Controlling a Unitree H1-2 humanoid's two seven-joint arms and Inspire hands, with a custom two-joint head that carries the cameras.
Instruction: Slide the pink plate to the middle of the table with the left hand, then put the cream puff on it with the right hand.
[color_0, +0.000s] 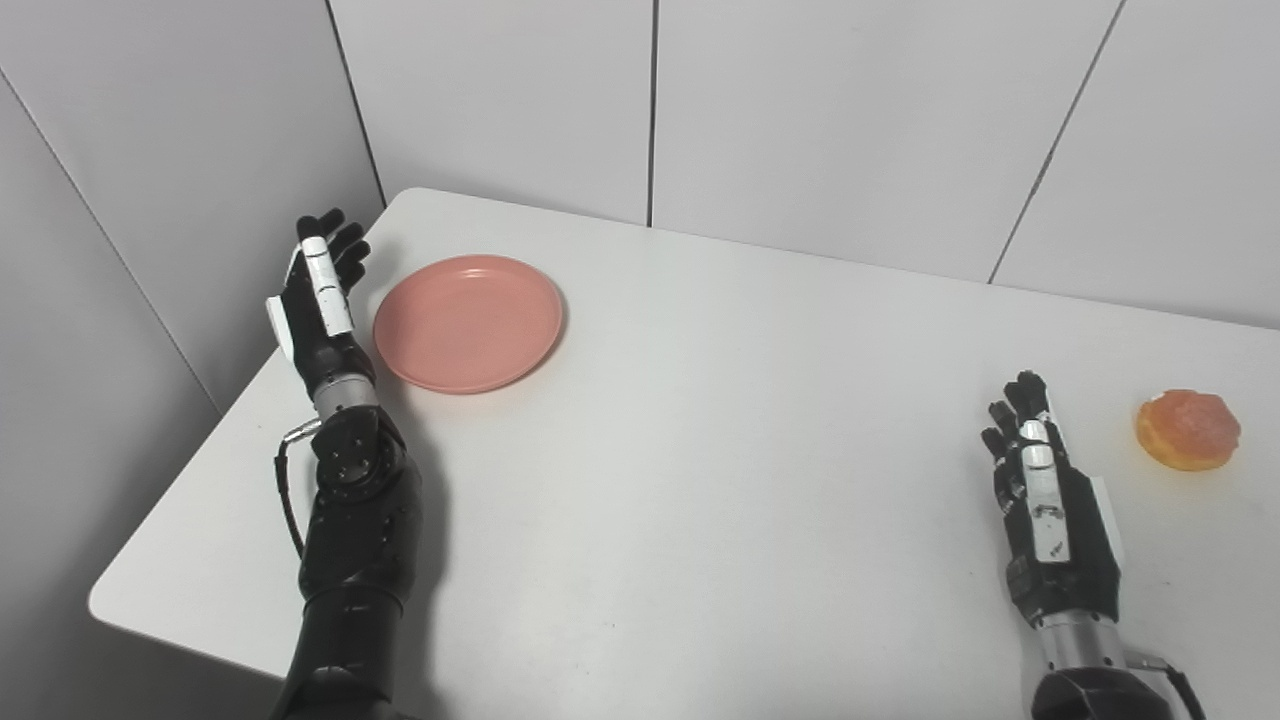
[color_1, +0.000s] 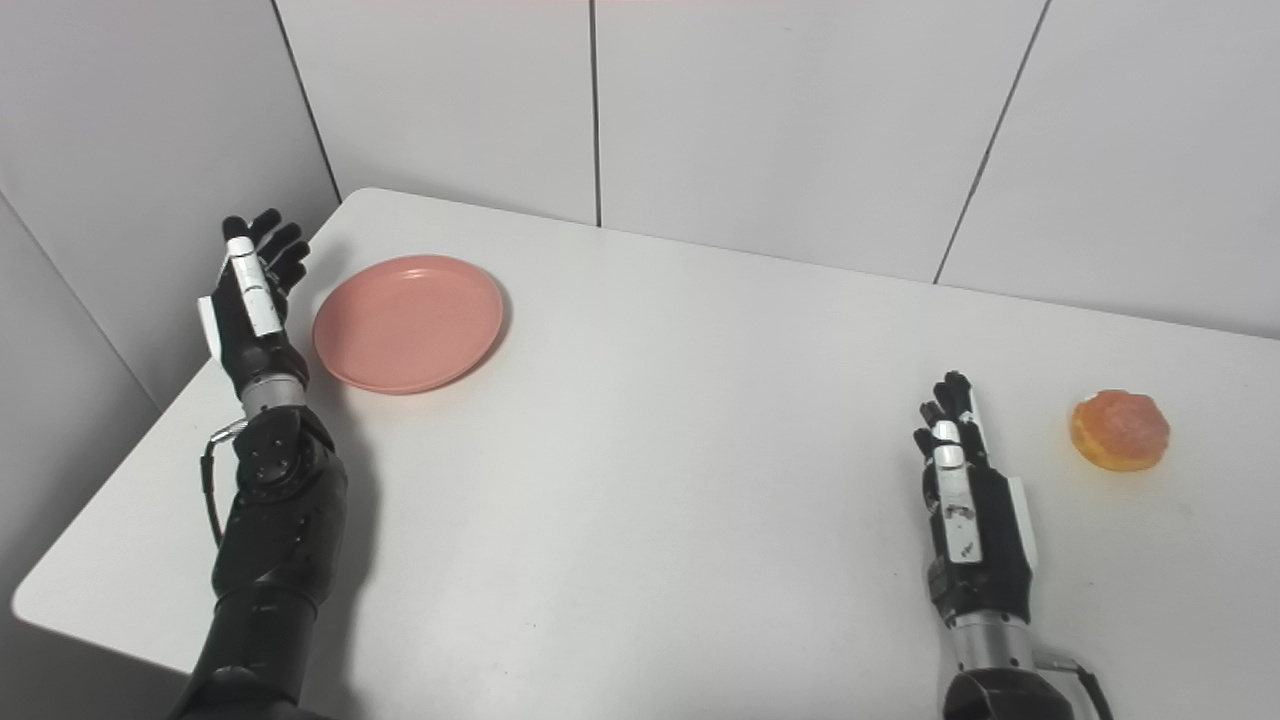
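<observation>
The pink plate (color_0: 468, 321) lies empty on the white table (color_0: 700, 420) near its far left corner. My left hand (color_0: 320, 290) is open, held edge-up just left of the plate, close to its rim; I cannot tell if it touches. The cream puff (color_0: 1187, 429), golden with a glazed top, sits on the table at the right. My right hand (color_0: 1045, 495) is open and empty, palm away from the puff, a short way to its left and nearer to me.
Grey wall panels (color_0: 800, 120) stand close behind the table and along its left side. The table's left edge (color_0: 180, 480) runs right beside my left forearm.
</observation>
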